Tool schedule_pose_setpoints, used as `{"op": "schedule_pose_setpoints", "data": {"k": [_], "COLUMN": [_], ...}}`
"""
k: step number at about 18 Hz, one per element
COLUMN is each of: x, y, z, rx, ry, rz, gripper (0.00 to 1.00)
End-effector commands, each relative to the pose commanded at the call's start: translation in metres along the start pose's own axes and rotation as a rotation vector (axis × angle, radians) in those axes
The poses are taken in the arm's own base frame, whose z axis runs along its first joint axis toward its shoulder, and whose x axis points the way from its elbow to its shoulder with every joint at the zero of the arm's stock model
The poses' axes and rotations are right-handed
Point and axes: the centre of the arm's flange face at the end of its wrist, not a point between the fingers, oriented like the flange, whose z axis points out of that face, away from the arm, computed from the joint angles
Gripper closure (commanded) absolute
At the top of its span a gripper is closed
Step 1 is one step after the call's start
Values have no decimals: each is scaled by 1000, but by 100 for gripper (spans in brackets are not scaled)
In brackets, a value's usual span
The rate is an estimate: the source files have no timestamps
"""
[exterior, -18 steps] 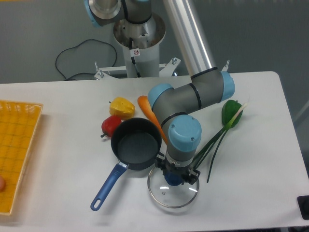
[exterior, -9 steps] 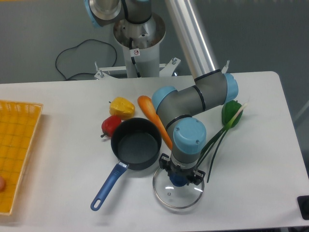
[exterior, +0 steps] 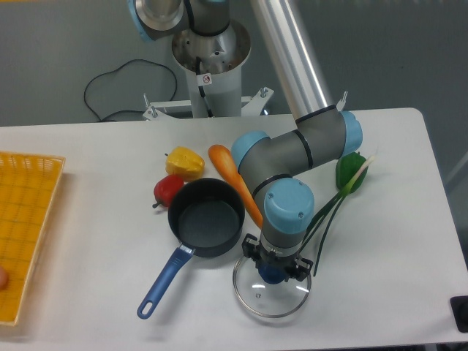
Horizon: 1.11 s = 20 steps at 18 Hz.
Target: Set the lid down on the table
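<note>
At the lower centre of the frame the lid [exterior: 271, 292] hangs just above the table [exterior: 387, 263], just right of and below the saucepan [exterior: 206, 227], whose blue handle [exterior: 162, 285] slants toward the lower left. The gripper [exterior: 273, 271] stands straight down over the lid's dark blue knob [exterior: 271, 274], its jaws narrow and closed around that knob. Right of it green onions [exterior: 329, 219] run up to a green pepper [exterior: 349, 171]. Above the pan sit a red pepper [exterior: 167, 190], a carrot [exterior: 232, 179] and a yellow pepper [exterior: 184, 162]. A yellow basket [exterior: 22, 241] fills the left edge
</note>
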Motion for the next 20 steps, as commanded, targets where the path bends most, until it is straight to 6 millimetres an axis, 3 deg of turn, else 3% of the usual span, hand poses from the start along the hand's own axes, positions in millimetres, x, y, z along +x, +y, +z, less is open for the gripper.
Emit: {"op": "schedule_pose_setpoints", "data": {"k": [20], "x": [3], "y": [-8], "z": [3], "rx": [9], "ry": [-7], "rz": [-144], "gripper": [33]}}
